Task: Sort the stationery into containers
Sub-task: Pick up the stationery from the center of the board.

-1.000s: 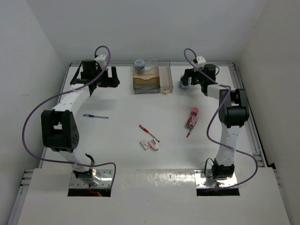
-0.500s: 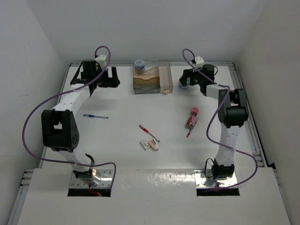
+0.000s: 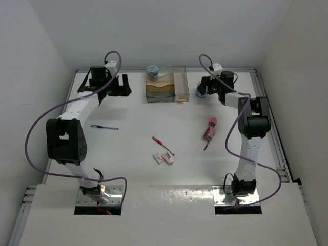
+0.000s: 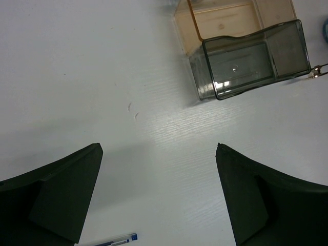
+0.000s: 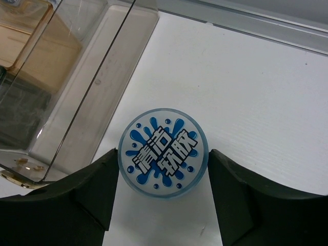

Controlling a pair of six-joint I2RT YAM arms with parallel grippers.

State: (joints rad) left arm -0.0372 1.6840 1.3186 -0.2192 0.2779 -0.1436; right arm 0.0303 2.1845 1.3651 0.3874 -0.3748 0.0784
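Note:
My right gripper (image 3: pixel 201 91) stands just right of the clear organiser (image 3: pixel 165 87), at the back of the table. In the right wrist view its fingers (image 5: pixel 102 179) press both sides of a round tub with a blue-and-white printed lid (image 5: pixel 163 151), which rests on the table beside the organiser's narrow section (image 5: pixel 77 77). A second tub (image 3: pixel 152 69) sits at the organiser's far left corner. My left gripper (image 3: pixel 123 85) is open and empty, left of the organiser (image 4: pixel 251 66). The blue pen (image 3: pixel 104 127) lies below it, and its tip shows in the left wrist view (image 4: pixel 110 240).
On the middle of the table lie a red pen (image 3: pixel 163 145), white-pink erasers (image 3: pixel 164 158), a pink chunky piece (image 3: pixel 210 127) and another red pen (image 3: pixel 206 145). White walls enclose the table on three sides.
My right gripper has been closing around the tub. The left arm has hardly moved.

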